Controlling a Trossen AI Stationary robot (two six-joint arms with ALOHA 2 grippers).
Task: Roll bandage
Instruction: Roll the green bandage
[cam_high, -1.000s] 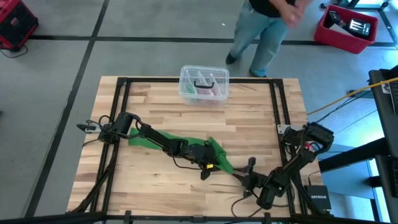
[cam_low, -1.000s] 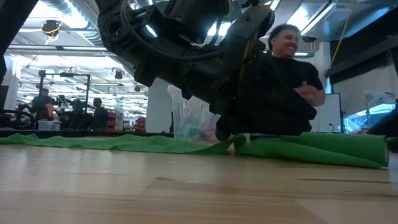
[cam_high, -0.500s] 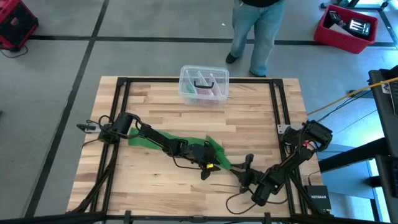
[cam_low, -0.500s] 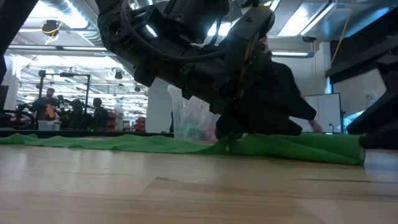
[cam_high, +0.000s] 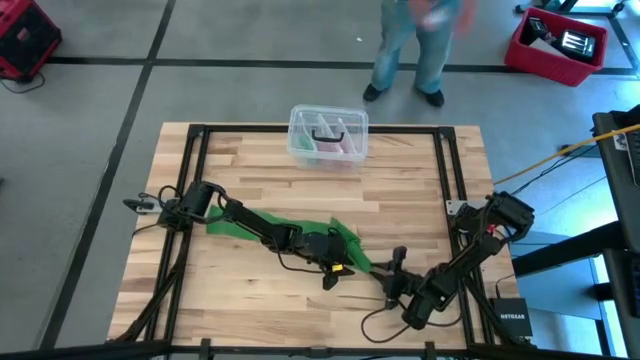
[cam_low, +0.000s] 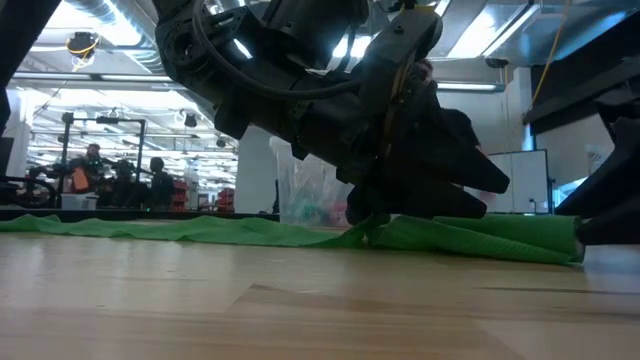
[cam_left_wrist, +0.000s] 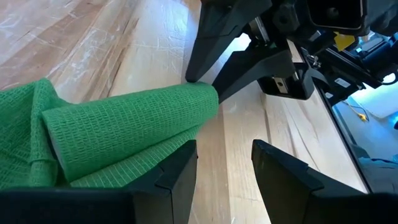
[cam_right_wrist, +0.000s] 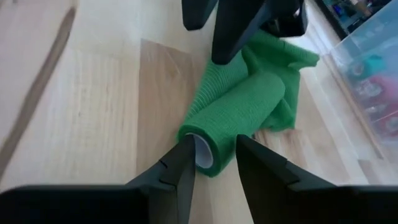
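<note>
Between both pincers lies the bandage: right pincer parted at its roll end, left pincer parted, empty.

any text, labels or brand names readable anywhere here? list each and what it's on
"NETGEAR": white lettering on the small black box at the table's right near corner, high view; small, only just legible.
Yellow label on the left gripper: too small to read.
Clear plastic box, bandage, red bin: no readable text.

Bandage: bright green, waffle-weave texture. Table: pale wood planks. Box: clear plastic; contents apparently pink and dark.
</note>
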